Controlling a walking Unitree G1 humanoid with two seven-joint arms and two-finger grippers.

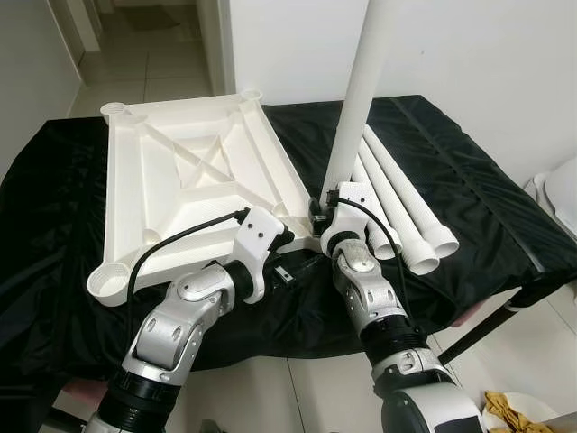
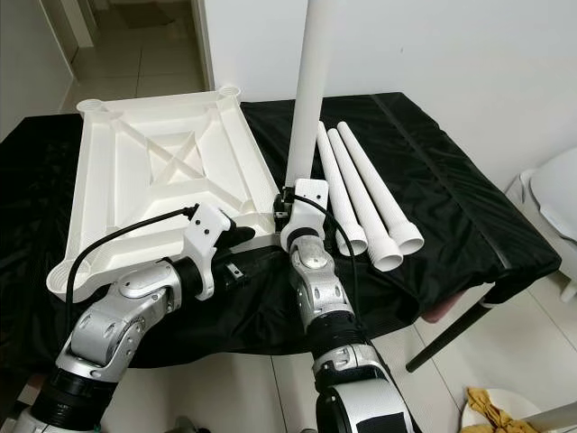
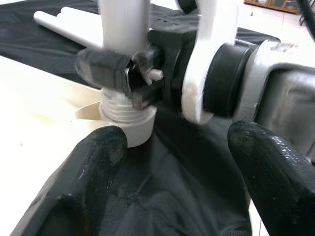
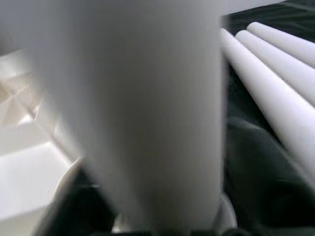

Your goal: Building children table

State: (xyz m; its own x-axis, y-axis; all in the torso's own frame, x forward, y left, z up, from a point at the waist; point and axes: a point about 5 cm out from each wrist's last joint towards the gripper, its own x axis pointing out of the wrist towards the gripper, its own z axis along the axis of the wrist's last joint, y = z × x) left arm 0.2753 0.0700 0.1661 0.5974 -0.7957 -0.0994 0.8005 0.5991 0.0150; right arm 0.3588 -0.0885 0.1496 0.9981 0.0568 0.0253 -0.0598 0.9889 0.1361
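Note:
The white table top [image 1: 180,180] lies upside down on the black cloth. A white table leg [image 1: 356,99] stands upright in its near right corner socket [image 3: 130,129], threaded end down. My right gripper [image 1: 323,209] is shut on the leg just above the socket; the leg [image 4: 147,108] shows close up in the right wrist view. My left gripper [image 2: 242,253] is open at the same corner, just in front of the socket. Its two fingers [image 3: 98,182] are spread and hold nothing. Three more legs [image 1: 397,198] lie side by side to the right.
The black cloth [image 1: 469,180] covers a low table that ends just in front of my arms. A white wall stands close behind. On the tiled floor at the right are a yellow rag [image 1: 514,410] and a white object [image 1: 559,189].

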